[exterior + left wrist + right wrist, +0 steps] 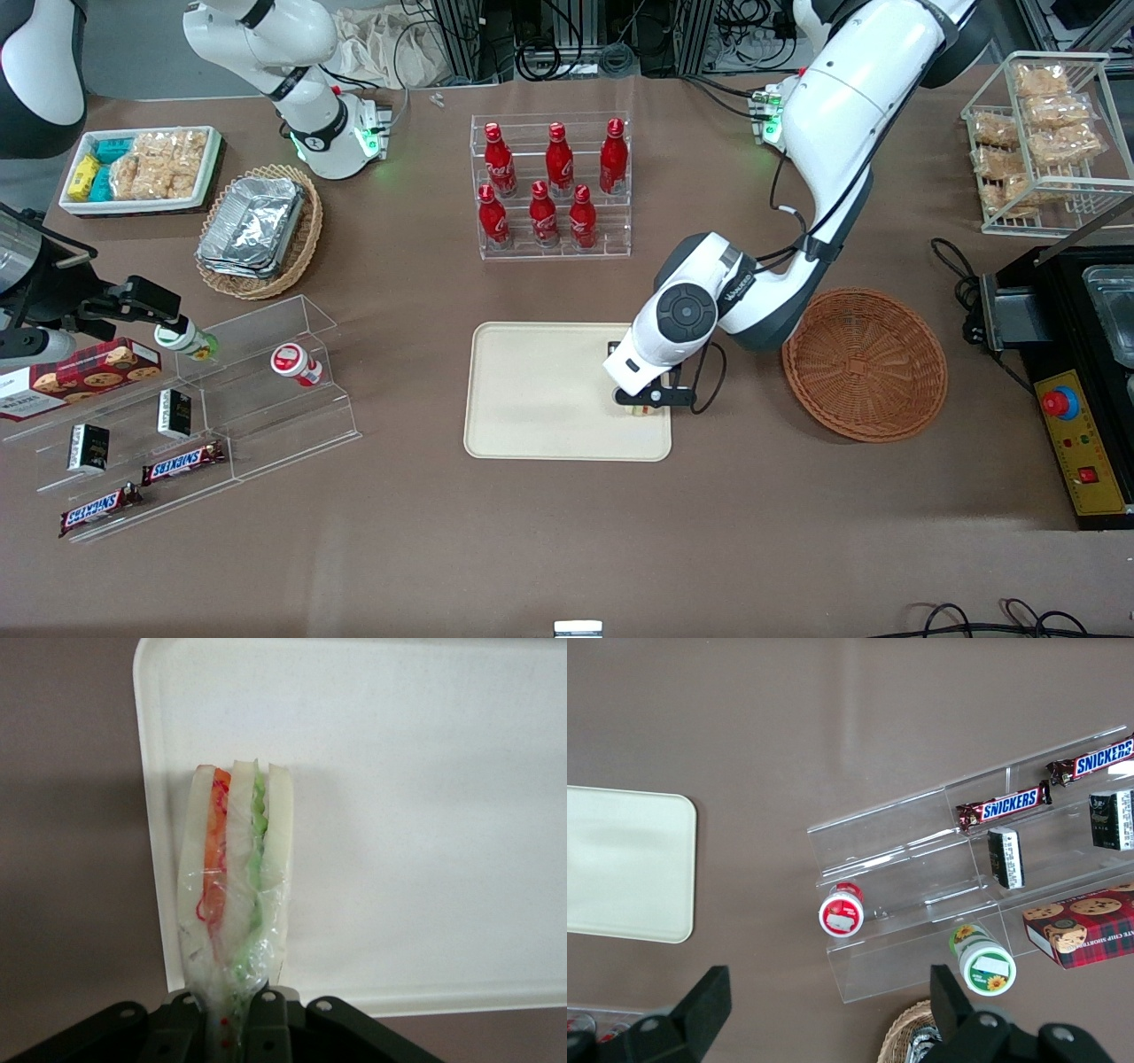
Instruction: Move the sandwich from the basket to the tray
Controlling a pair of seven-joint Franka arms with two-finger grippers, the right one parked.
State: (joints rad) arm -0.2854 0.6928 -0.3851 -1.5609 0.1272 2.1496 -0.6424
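Observation:
The clear-wrapped sandwich (235, 868), pale bread with orange and green filling, is clamped at its narrow end in my left gripper (232, 1005), which is shut on it. In the front view the gripper (645, 400) hangs low over the cream tray (540, 399), at the tray's end nearest the basket, and only a sliver of the sandwich (641, 410) shows beneath it. The wrist view shows the sandwich over the tray (425, 815) close to its rim. Whether it touches the tray surface I cannot tell. The reddish-brown wicker basket (864, 363) stands beside the tray toward the working arm's end, with nothing in it.
An acrylic rack of red cola bottles (551, 186) stands farther from the front camera than the tray. A black control box with a red button (1076, 416) flanks the basket. A clear stepped shelf of snacks (177, 416) and a tan basket of foil trays (257, 226) lie toward the parked arm's end.

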